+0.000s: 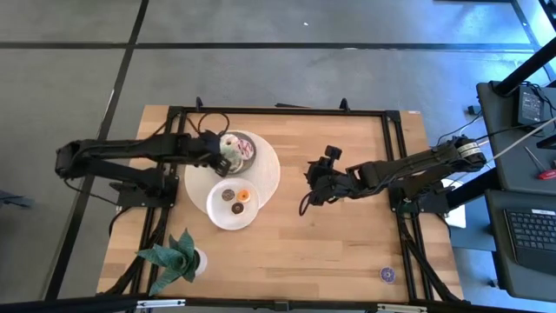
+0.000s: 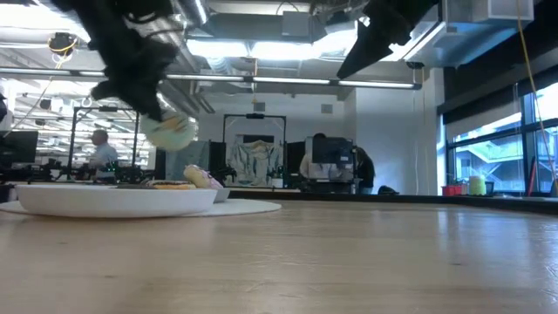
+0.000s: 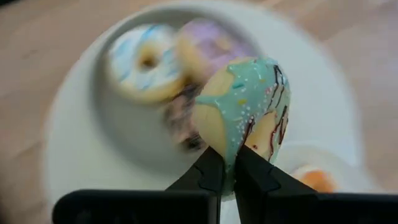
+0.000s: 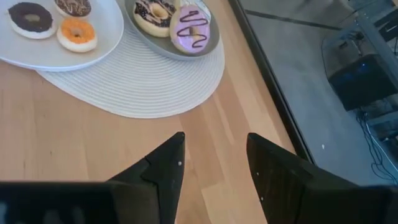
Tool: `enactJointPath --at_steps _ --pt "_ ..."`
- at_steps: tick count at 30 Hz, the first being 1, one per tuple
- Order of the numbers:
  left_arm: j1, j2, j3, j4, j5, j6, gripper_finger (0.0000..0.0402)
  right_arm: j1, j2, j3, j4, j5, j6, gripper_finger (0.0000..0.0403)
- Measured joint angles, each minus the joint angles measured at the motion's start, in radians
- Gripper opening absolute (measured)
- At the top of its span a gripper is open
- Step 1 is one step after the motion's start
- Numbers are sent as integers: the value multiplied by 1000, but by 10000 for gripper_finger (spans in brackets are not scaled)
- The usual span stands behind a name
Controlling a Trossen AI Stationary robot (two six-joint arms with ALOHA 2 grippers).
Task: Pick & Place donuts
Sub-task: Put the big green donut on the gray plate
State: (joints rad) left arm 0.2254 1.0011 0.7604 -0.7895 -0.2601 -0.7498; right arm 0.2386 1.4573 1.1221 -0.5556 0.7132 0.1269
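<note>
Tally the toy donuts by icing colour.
mint-green iced toy donut in left gripper: 1
purple iced donuts: 2
blue-striped donut: 1
dark sprinkled donut: 1
chocolate donuts: 2
orange donut: 1
Total: 8; right gripper holds none

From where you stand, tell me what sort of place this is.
Probably an open-plan robotics lab or office: exposed ceiling ducts, a person at a desk in the background, and a keyboard beside the wooden table.

Left gripper [image 3: 227, 163] pinching a mint-green iced toy donut [image 3: 249, 102] edge-on above a round grey dish [image 3: 74, 124] holding blue-striped [image 3: 146, 60] and purple-iced donuts [image 3: 208, 46]
</note>
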Motion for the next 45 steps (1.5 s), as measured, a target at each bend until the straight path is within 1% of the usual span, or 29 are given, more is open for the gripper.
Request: enactJointPath --at_steps 2,5,7,11,18,22,25,28,37,45 --pt "28 5 0 -66 -1 -16 18 0 0 0 1 0 0 174" --pt "64 20 0 -74 -14 -10 18 0 0 0 3 0 0 174" --pt "92 31 0 -62 -10 14 18 0 0 0 4 0 0 174" --pt "142 67 0 -59 41 49 18 0 0 0 2 0 3 174" --pt "213 159 0 -30 52 116 18 0 0 0 -3 0 4 174" --pt "251 192 0 25 100 152 18 0 0 0 -3 0 4 174" --pt "277 217 0 34 127 161 18 0 0 0 -4 0 4 174" --pt "294 242 0 28 123 161 22 0 0 0 -5 0 4 174" --pt "309 285 0 29 117 185 55 0 0 0 -12 0 3 174" --pt "309 288 0 30 64 187 63 0 0 0 -12 0 3 174"
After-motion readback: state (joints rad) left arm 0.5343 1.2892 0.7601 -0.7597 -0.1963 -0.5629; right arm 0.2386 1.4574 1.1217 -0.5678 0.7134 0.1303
